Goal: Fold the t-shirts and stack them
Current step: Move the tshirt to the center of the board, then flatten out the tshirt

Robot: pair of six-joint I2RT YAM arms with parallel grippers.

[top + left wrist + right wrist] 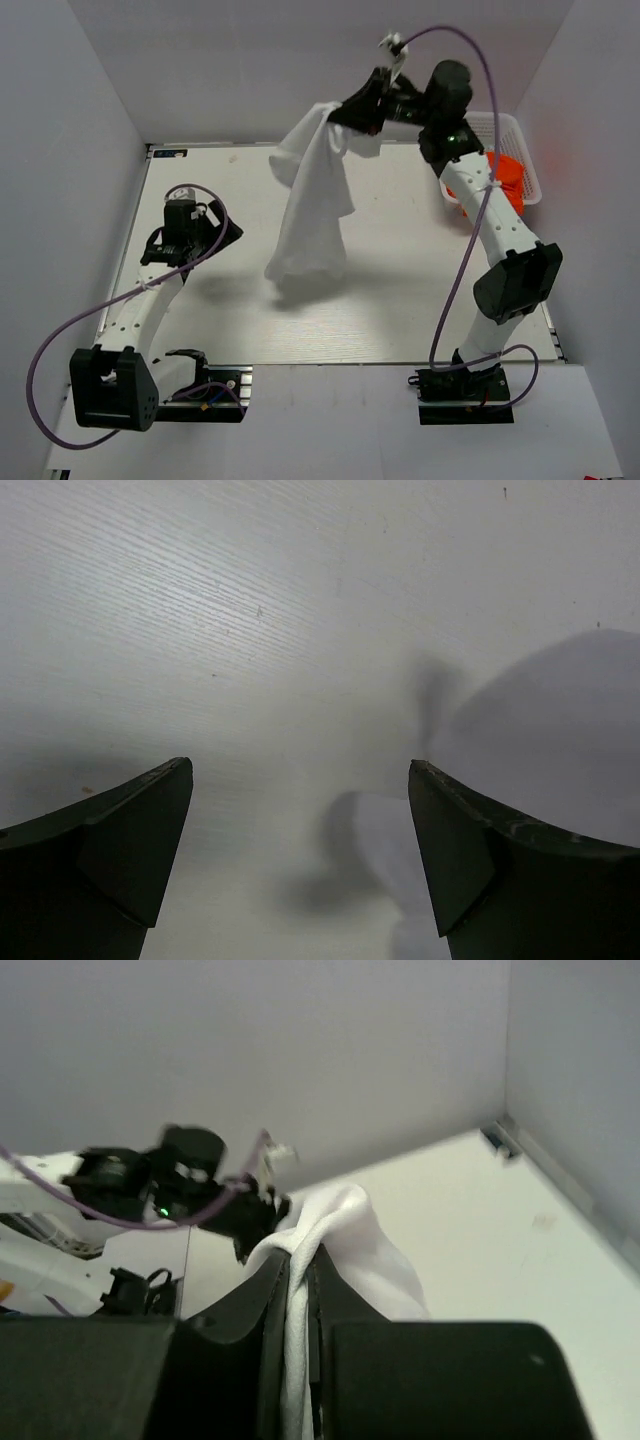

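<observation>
When scanning from the left, find the left claw point(300, 767) well left of the white t-shirt point(315, 215), poised low over the pale counter point(400, 300), jaws spread wide and gripping nothing. Note shadowed counter and an edge of the white t-shirt between its dark fingers point(130, 840) in the left wrist view. Next, take in the white t-shirt itself: dangling in a long bunched drape, top lifted high, bottom hem at or just above the counter, cannot tell which. At the white t-shirt's upper right end, find the right claw point(304, 1265) pinched tight on a fold of that cloth, with fabric squeezed between both fingers in the right wrist view. Farther right of the white t-shirt, spot an orange t-shirt point(508, 180) crumpled inside a white lattice basket point(510, 125), partly hidden behind the right arm point(490, 215).
</observation>
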